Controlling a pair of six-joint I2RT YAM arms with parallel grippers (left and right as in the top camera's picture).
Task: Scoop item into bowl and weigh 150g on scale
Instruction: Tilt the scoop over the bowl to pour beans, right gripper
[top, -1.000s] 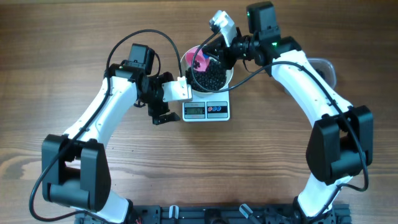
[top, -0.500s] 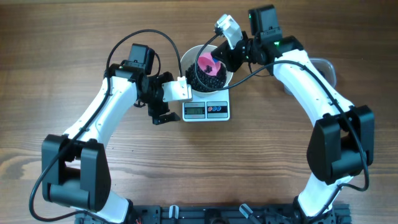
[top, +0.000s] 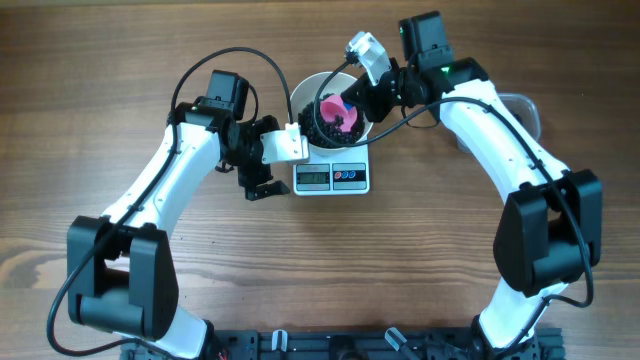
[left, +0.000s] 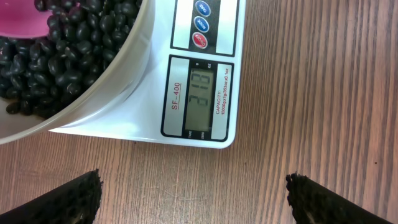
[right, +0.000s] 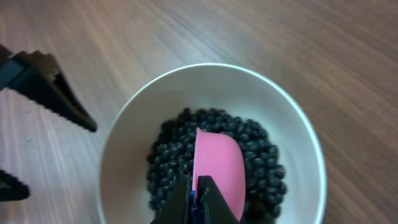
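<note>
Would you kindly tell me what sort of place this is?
Probably a robotics test bench, not a kitchen: a white left arm and right arm work at a wooden table, over a small digital scale carrying a bowl of black beans.

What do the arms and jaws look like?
The left arm and right arm have white curved shells, black joints and black bases. A black cable loops along each. A green light sits near the right wrist. Jaws are black, with toothed edges.
</note>
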